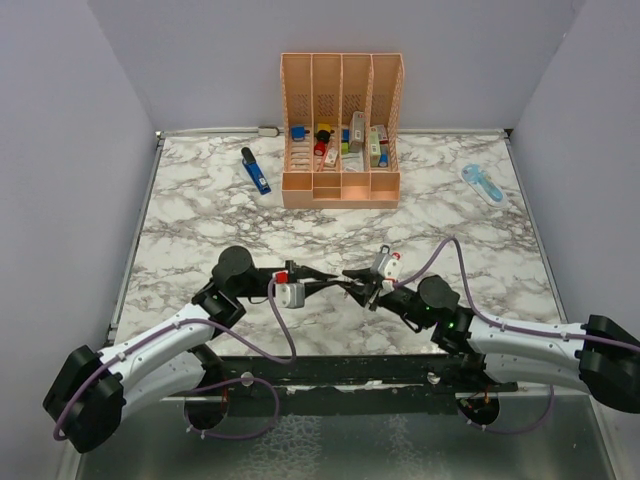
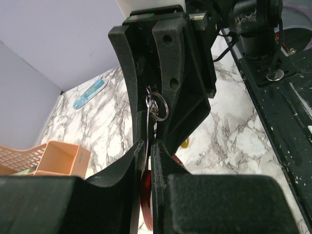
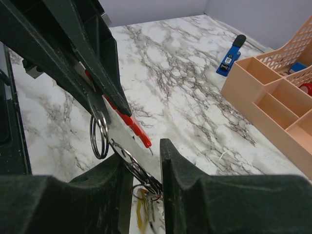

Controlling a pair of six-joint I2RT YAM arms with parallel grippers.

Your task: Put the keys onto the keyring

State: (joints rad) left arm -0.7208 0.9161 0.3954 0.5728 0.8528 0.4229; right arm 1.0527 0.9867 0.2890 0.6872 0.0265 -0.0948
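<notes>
Room: plain grey walls (image 1: 60, 120) are seen closing in three sides.
Table: a marbled top (image 1: 200, 220) is spread out, with a peach organiser (image 1: 340, 196) parked at its back edge.
Left arm (image 1: 160, 350): stretched in low from the near left toward the centre.
Right arm (image 1: 520, 340): stretched in from the near right, and the two are met tip to tip.
Left gripper (image 2: 147, 146): pinched almost closed on the red part of the keyring (image 3: 129, 122), which is held above mid-table; a split ring (image 3: 99, 134) is hung at the tips.
Right gripper (image 3: 142, 153): jaws set narrow around a bunch of wire rings; a firm hold cannot be told.
Keys (image 3: 147, 207): seen dangling just under the right fingers.
</notes>
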